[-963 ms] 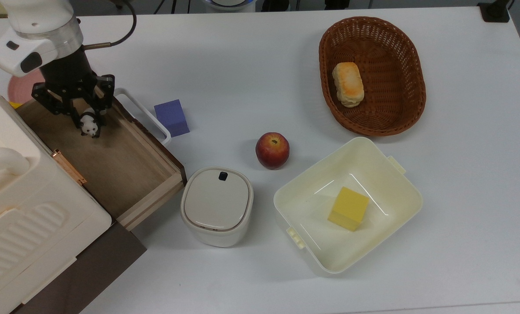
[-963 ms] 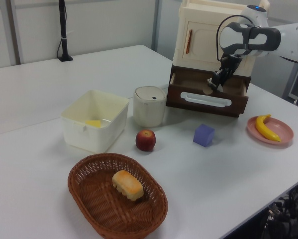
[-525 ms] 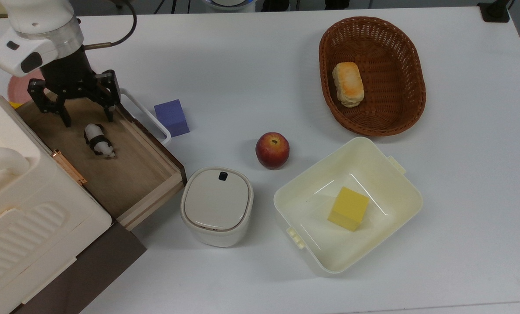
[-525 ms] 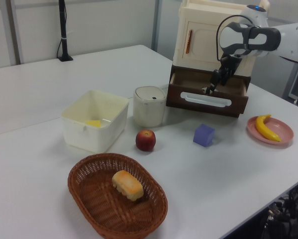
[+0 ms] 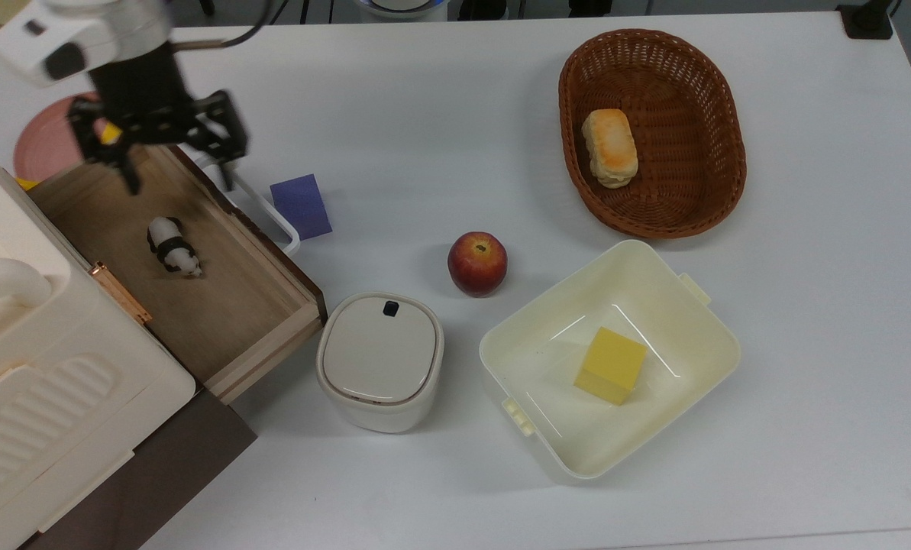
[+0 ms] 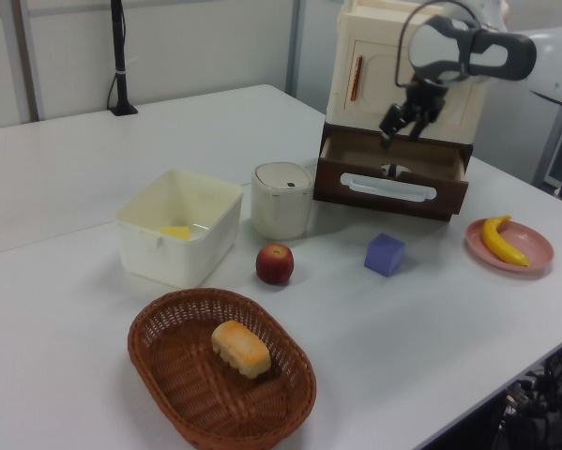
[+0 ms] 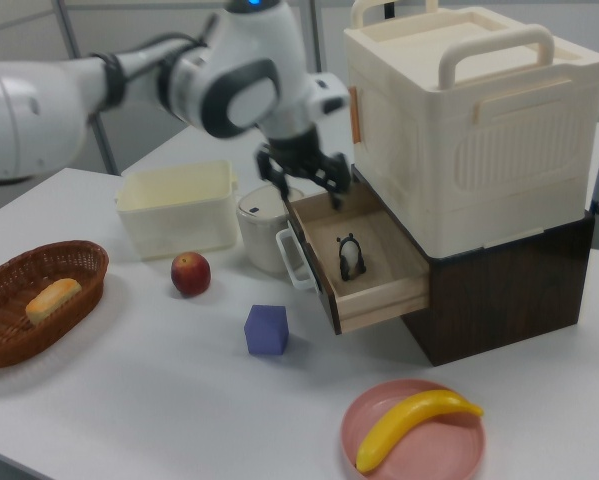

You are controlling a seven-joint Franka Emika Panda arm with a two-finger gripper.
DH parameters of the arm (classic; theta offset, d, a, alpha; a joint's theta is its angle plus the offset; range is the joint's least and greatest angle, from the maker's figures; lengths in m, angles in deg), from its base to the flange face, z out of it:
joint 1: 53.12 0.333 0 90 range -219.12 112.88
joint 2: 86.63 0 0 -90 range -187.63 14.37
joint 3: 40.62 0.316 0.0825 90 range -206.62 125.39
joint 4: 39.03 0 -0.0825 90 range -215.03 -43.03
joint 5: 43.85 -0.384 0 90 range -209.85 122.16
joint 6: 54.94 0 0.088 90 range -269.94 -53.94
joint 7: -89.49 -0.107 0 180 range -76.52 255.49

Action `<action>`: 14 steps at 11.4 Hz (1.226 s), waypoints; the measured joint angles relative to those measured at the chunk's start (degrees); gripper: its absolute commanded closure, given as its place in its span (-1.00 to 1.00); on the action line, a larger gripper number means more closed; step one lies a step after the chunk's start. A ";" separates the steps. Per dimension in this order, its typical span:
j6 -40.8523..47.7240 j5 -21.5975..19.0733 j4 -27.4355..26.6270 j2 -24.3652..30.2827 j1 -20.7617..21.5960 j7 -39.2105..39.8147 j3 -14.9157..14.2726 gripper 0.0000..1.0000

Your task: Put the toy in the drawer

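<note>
1. Since a second ago the toy point(image 5: 172, 245) has gone from hanging between the fingers to lying loose on the floor of the drawer point(image 5: 266, 330), and the gripper point(image 5: 176, 183) has lifted away from it toward 12 o'clock in the top view, its fingers spread wide and holding nothing.

2. From my seat the panda rests inside the open drawer, well within its wooden walls, at about 6 o'clock from the fingers in the top view. In the right view it stands near the middle of the drawer floor point(image 7: 351, 257).

3. I judge the placing done: the release is made and the step in hand is the retreat. The next move only calls for carrying the arm clear without catching the white loop handle point(image 5: 259, 206), which sits just under the fingers.

4. Working outward, I count one purple cube point(image 5: 301, 206) at 3 o'clock of the handle, one apple point(image 5: 477, 263), one lidded white pot point(image 5: 379, 360) beside the drawer's corner, and one cream tub point(image 5: 709, 331) holding one yellow cube point(image 5: 610, 365).

5. Farther out on the surface are one wicker basket point(image 5: 720, 111) with one bread roll point(image 5: 609, 147), and one pink plate point(image 7: 459, 449) carrying one banana point(image 7: 411, 424).
</note>
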 measured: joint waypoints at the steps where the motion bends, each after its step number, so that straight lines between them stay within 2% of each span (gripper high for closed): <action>1: 2.58 0.00 0.02 1.60 1.30 -2.70 1.38 -1.00; 3: 8.97 0.00 0.11 5.18 3.40 -11.04 4.28 -1.00; 6: 19.75 0.40 0.10 9.77 5.83 -21.19 5.73 -1.00; 8: 23.00 0.78 0.04 10.84 6.30 -23.03 5.73 -1.00; 14: 23.16 1.73 -0.23 11.74 6.01 -23.23 4.50 -1.00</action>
